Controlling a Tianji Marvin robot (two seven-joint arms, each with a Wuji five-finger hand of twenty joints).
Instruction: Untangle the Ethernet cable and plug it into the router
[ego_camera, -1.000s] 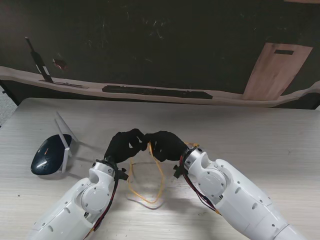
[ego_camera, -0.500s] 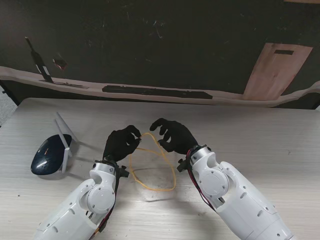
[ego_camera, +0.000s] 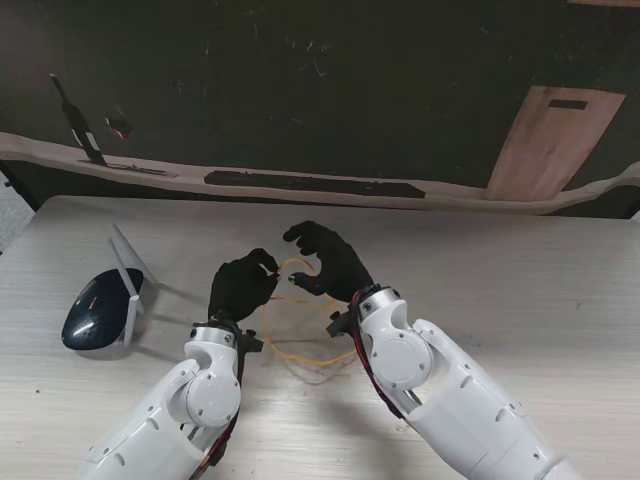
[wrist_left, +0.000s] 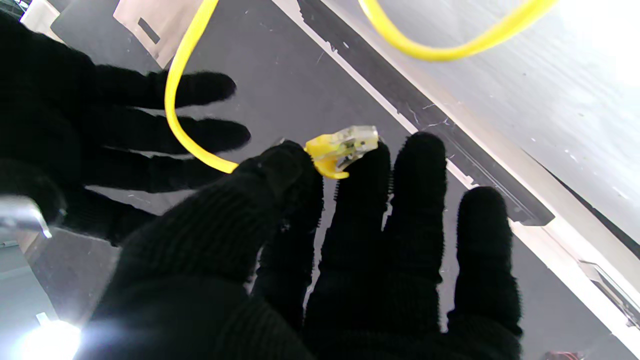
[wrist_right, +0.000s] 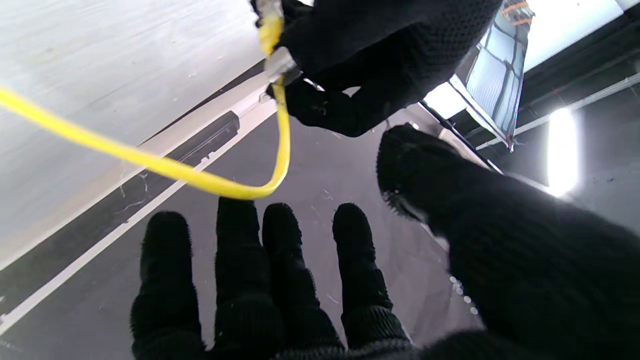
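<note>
Even overhead light on the table (ego_camera: 520, 270); wrist views show blown-out glare patches, with nearest black-gloved fingers (wrist_left: 215, 240) soft and underexposed.

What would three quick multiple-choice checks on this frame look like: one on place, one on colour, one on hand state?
1. Where is the router?
A. to the left of both hands
B. between the hands
C. to the right of both hands

2. What colour is the Ethernet cable?
A. blue
B. yellow
C. grey

3. What is the left hand doing?
A. lying flat on the table
B. pinching the cable's clear plug
C. gripping the router

Key: A, it sits near the table's left edge. B, yellow in every view. B, the left wrist view shows thumb and finger on the plug; the right hand is open.
</note>
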